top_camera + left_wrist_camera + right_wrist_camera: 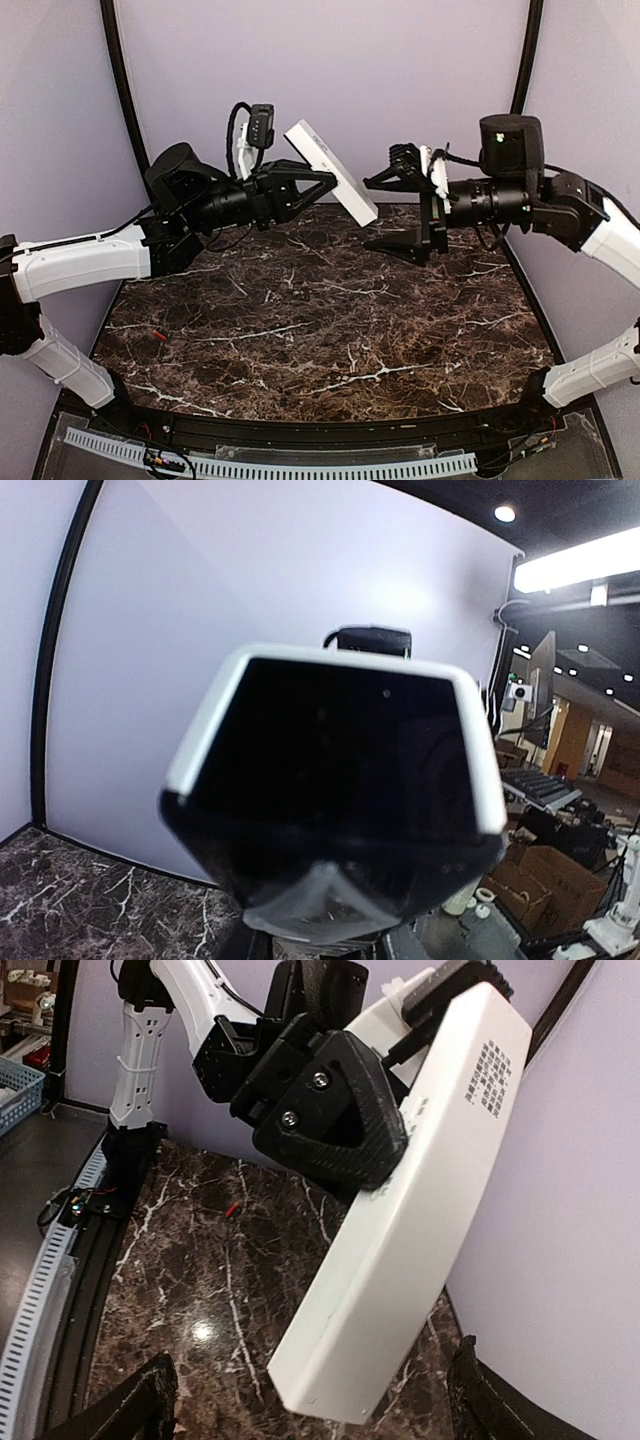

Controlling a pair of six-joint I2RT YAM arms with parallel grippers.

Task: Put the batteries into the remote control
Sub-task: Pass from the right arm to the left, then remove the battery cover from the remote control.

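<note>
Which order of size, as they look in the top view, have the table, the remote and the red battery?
1. Table.
2. Remote; raised in the left gripper, so perhaps nearer the camera, but clearly second.
3. Battery, only a tiny red mark.

My left tool (326, 187) clamps the slim white remote control (332, 172) mid-length, lifted above the table (330, 330) and tilted, one end high. A small red battery (160, 337) lies on the table, well apart.
</note>
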